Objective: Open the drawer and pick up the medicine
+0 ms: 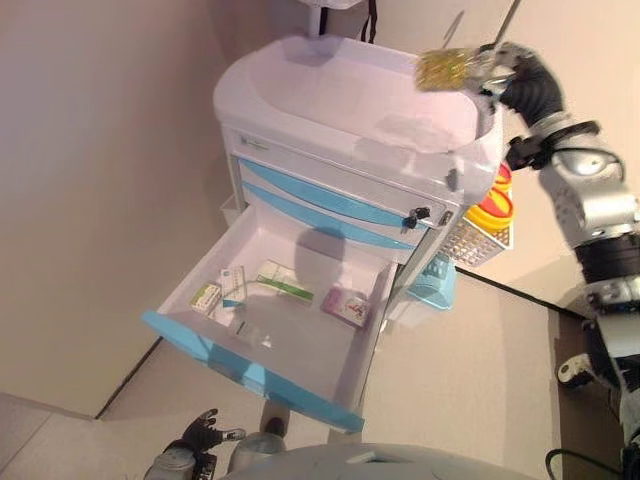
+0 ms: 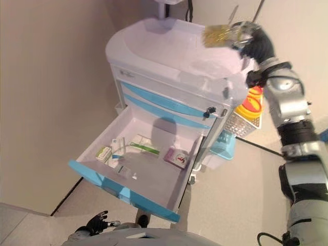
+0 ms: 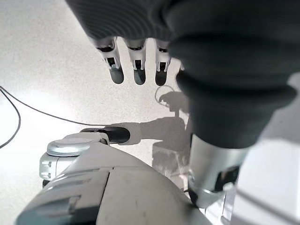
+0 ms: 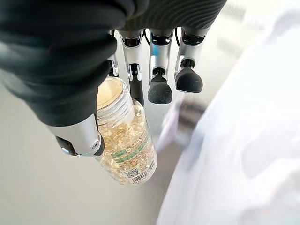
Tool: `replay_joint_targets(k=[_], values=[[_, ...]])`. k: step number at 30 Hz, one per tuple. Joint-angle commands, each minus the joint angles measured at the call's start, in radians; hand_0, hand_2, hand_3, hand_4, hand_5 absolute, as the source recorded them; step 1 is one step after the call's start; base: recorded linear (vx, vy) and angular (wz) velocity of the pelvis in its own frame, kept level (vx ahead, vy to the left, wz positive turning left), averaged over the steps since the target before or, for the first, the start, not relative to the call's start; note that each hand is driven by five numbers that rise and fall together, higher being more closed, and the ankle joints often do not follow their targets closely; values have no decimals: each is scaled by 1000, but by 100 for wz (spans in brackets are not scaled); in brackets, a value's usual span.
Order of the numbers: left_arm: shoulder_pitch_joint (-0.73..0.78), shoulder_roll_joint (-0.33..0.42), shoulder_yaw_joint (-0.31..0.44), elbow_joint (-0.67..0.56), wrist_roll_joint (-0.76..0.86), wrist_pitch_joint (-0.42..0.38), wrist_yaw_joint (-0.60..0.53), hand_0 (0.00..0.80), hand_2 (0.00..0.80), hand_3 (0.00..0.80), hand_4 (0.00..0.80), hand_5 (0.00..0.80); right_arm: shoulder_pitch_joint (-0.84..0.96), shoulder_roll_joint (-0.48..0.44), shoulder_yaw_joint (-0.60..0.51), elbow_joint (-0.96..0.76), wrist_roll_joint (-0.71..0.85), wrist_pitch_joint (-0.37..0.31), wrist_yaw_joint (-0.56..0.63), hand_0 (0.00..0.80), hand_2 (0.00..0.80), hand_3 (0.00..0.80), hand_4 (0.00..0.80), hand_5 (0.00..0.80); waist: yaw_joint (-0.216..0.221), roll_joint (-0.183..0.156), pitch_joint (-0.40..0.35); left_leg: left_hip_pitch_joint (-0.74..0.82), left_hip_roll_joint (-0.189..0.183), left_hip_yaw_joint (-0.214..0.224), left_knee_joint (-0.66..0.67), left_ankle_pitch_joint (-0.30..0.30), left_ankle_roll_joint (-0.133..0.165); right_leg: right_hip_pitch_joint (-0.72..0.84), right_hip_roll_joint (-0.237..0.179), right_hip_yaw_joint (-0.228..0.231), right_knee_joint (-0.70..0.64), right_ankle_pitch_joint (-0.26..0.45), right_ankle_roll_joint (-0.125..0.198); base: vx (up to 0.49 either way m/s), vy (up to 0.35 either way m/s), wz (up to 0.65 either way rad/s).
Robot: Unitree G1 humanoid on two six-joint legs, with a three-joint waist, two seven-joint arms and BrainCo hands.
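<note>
From the left eye view, you can take the opening step as done: the bottom drawer with the light-blue front [image 1: 250,375] of the white medical cart [image 1: 340,100] stands pulled fully out, and several small medicine boxes [image 1: 345,305] lie on its white floor. Your right hand [image 1: 495,68] is raised beside the cart's far top corner with a clear bottle of yellow capsules [image 1: 445,70] in it, so the pick-up looks done too; what is left, if anything, is to set the bottle down or shut the drawer. Your left hand [image 1: 200,435] hangs low, in front of the drawer and well apart from it.

The right eye view shows the same layout. A white wire basket [image 2: 238,123] hangs on the cart's side with a yellow-and-red container [image 2: 251,105] above it. The cart stands on a pale beige floor [image 2: 241,189] against a plain beige wall [image 2: 46,92].

In the left wrist view your left hand [image 3: 136,65] has its fingers straight and relaxed over the speckled floor, holding nothing.

In the right wrist view your right hand [image 4: 140,70] pinches the capsule bottle [image 4: 126,145] between thumb and two fingers, near its neck; the other fingers curl loosely beside it without touching. The bottle hangs clear beside the cart's white top, resting on nothing.
</note>
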Motion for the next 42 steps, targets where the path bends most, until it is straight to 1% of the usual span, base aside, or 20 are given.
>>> replay_joint_targets(k=[1, 5, 13, 22, 26, 33, 38, 41, 42], values=[[-9, 20, -81, 53, -20, 22, -7, 0, 0, 0, 0, 0, -178, -87, 91, 93, 40, -37, -46, 800, 800, 800, 800, 800, 50, -32, -49, 17, -37, 16, 43, -175, 14, -48, -38, 3, 88, -46, 21, 17, 25, 14], [-1, 33, -95, 37, -29, 46, -8, 0, 0, 0, 0, 0, -276, -122, 159, 228, -7, -21, -55, 800, 800, 800, 800, 800, 79, -34, -46, 13, -42, -7, 44, -171, 12, -38, -41, -20, 84, -48, 20, 18, 31, 17], [11, 49, -114, -8, -57, 74, -5, 0, 0, 0, 0, 0, -403, -145, 291, 376, -168, 7, -12, 800, 800, 800, 800, 800, 123, -41, -41, 4, -49, -43, 42, -160, 10, -27, -45, -54, 77, -48, 21, 24, 30, 14], [32, 78, -127, -70, -85, 92, -4, 0, 0, 0, 0, 0, -521, -171, 462, 491, -323, 42, 132, 800, 800, 800, 800, 800, 169, -58, -28, -14, -54, -75, 40, -144, 12, -28, -49, -89, 81, -48, 26, 13, 15, 16], [45, 88, -126, -95, -96, 101, -3, 0, 0, 0, 0, 0, -548, -172, 519, 517, -406, 82, 200, 800, 800, 800, 800, 800, 182, -59, -23, -19, -56, -84, 37, -138, 14, -29, -50, -98, 83, -48, 28, 5, 20, 7], [74, 117, -109, -138, -96, 120, -11, 0, 0, 0, 0, 0, -594, -186, 615, 570, -526, 116, 306, 800, 800, 800, 800, 800, 200, -63, -16, -26, -56, -91, 30, -127, 15, -32, -51, -108, 81, -42, 35, 0, 17, 9], [87, 124, -104, -172, -94, 137, -13, 0, 0, 0, 0, 0, -610, -187, 640, 587, -581, 139, 312, 800, 800, 800, 800, 800, 208, -65, -11, -30, -56, -91, 27, -123, 16, -36, -50, -107, 79, -38, 38, 0, 0, 0], [93, 125, -105, -180, -94, 131, -13, 0, 0, 0, 0, 0, -604, -191, 631, 599, -587, 138, 272, 800, 800, 800, 800, 800, 214, -65, -7, -31, -55, -93, 28, -123, 15, -36, -49, -110, 78, -38, 39, 0, 0, 0], [91, 129, -105, -180, -93, 128, -16, 0, 0, 0, 0, 0, -604, -190, 622, 600, -574, 144, 238, 800, 800, 800, 800, 800, 217, -66, -4, -33, -54, -95, 28, -123, 15, -37, -48, -111, 77, -36, 40, 0, 0, 0]])
